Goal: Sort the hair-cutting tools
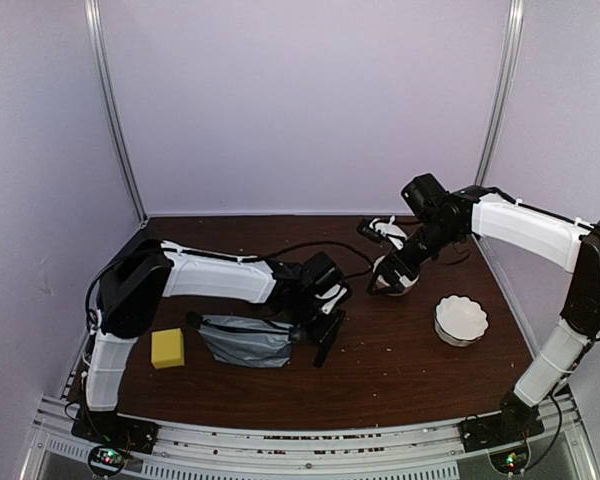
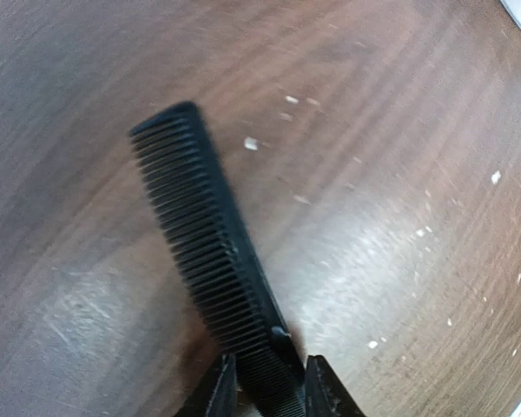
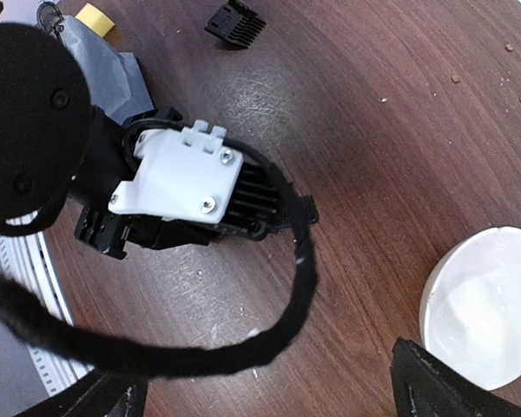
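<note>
Where left gripper point(image 2: 271, 387) pinches it, the comb point(image 2: 200, 234) is visible.

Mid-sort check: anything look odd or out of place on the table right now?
Nothing looks damaged. Pale specks litter the wood table, like crumbs. The left hand pinches the comb near its middle, so it juts out askew.
</note>
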Robot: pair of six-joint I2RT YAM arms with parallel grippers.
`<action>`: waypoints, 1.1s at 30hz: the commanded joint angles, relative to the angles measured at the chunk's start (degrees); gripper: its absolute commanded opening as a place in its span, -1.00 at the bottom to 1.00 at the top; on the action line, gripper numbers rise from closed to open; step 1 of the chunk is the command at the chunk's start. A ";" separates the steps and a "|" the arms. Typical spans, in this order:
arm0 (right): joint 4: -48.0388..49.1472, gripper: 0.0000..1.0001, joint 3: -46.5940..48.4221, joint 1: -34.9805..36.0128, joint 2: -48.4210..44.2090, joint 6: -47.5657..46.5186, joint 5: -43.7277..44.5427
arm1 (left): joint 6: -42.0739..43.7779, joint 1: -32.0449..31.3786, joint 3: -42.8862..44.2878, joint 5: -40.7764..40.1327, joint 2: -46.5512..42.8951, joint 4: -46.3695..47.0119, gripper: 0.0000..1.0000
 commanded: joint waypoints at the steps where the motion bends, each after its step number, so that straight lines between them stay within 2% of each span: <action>1: -0.81 1.00 1.88 -1.33 -1.78 -0.91 3.52 | 1.97 -1.27 -2.43 -2.87 0.43 -2.79 -0.39; 4: -0.31 1.00 1.65 -4.25 -3.35 -0.55 4.39 | -0.08 -1.37 -3.08 -6.91 0.69 -3.46 -0.33; 9: 0.08 1.00 1.35 -9.10 -4.20 0.52 1.02 | -1.09 -2.77 -1.09 -11.18 2.07 -7.15 -0.29; 15: -0.52 1.00 2.05 -11.00 -4.63 0.56 0.33 | -1.23 -4.63 0.35 -15.88 3.12 -14.05 -0.35; 24: -0.59 1.00 2.90 -12.22 -5.94 0.63 -0.28 | 9.28 -9.37 -10.63 -13.48 -3.47 -10.41 -0.50; 29: -1.36 1.00 2.64 -12.29 -6.73 -0.03 -2.76 | 12.91 -9.39 -16.87 -10.62 -8.53 -6.94 -0.56; 33: -1.87 1.00 1.55 -12.31 -7.63 -0.92 -4.11 | 15.18 -9.46 -18.38 -10.53 -9.91 -5.24 -0.56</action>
